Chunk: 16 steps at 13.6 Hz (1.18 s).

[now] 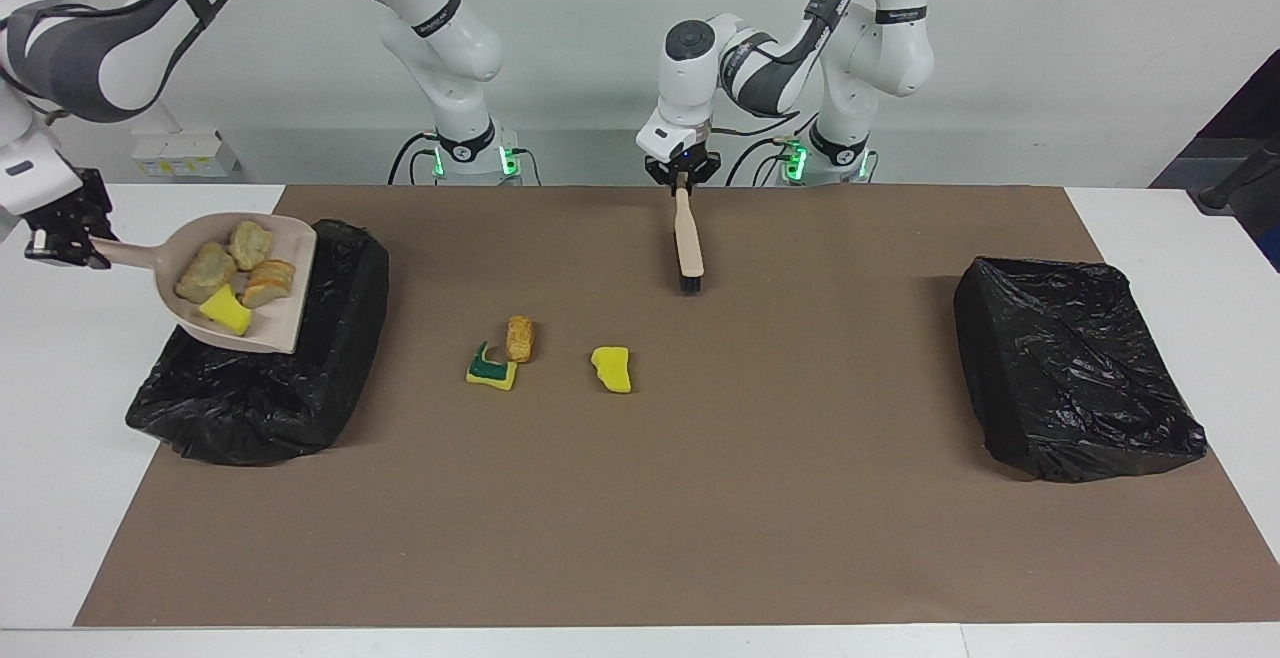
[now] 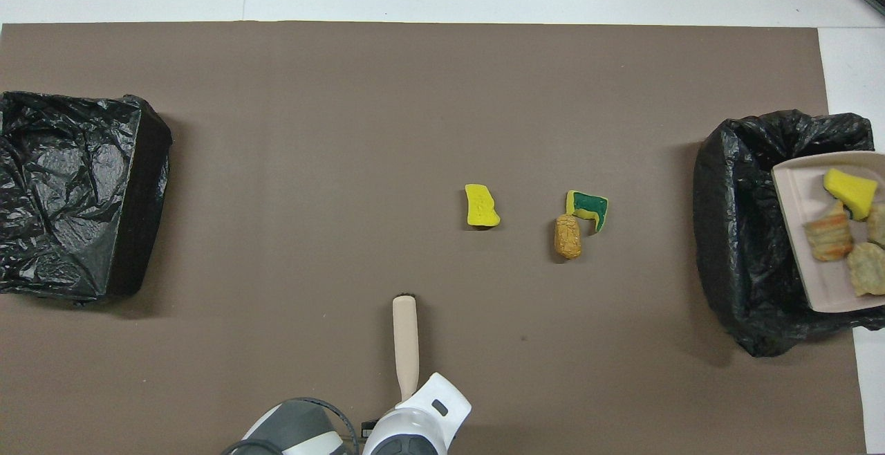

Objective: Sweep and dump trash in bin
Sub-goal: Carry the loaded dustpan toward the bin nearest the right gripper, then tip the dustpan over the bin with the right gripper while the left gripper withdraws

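My right tool [image 1: 62, 231] grips the dustpan [image 1: 262, 323] handle, holding it over the lined bin [image 1: 340, 338] at the right arm's end of the counter [image 1: 1150, 228]. Four scraps [image 1: 235, 273] ride in it, not yet dumped. Three scraps [image 1: 520, 353] remain on the mat [image 1: 700, 498] mid-counter. My left tool [image 1: 681, 174] clamps the brush [image 1: 688, 238], hanging nearer to the robots than those three. I judge the task roughly half done.

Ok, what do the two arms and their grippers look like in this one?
Both arms are glossy white with rounded segments, dark grey padded sleeves strapped on, and black bands at some joints. Black cables run along them, and green lights glow at both bases. The left gripper is small and black under a white wrist with a grey round cap. The right gripper is black too.
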Each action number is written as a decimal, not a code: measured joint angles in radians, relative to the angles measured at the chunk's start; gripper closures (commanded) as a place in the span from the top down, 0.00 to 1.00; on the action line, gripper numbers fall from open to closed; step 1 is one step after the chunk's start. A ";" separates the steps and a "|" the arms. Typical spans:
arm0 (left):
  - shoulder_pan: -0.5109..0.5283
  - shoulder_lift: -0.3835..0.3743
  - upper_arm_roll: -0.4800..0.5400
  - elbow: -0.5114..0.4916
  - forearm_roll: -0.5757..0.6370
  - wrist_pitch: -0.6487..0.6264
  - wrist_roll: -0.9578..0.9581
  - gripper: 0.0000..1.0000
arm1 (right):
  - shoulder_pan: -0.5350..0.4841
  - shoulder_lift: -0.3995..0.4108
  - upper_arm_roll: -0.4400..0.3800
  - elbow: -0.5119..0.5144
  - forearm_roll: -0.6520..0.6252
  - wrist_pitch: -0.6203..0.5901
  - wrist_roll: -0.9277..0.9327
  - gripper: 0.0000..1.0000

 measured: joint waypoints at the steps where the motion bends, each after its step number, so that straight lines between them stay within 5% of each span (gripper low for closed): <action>1: 0.000 0.000 0.002 0.000 0.000 0.000 0.010 0.78 | 0.003 -0.002 0.008 -0.004 -0.045 0.008 -0.002 0.00; 2: 0.001 0.001 0.005 0.001 0.000 0.000 0.018 0.80 | 0.018 -0.002 0.012 -0.013 -0.079 0.027 -0.001 0.00; 3: 0.005 0.003 0.009 0.005 0.000 0.000 0.031 0.95 | 0.042 -0.002 0.013 -0.027 -0.109 0.045 0.014 0.00; 4: 0.024 0.005 0.013 0.014 0.001 0.001 0.058 1.00 | 0.082 -0.002 0.014 -0.044 -0.158 0.051 0.056 0.00; 8: 0.172 0.007 0.024 0.133 0.070 -0.023 0.197 1.00 | 0.188 -0.012 0.017 -0.075 -0.355 0.050 0.171 0.00; 16: 0.604 0.008 0.037 0.663 0.162 -0.396 0.793 1.00 | 0.200 -0.117 0.017 -0.097 -0.617 0.024 0.193 0.00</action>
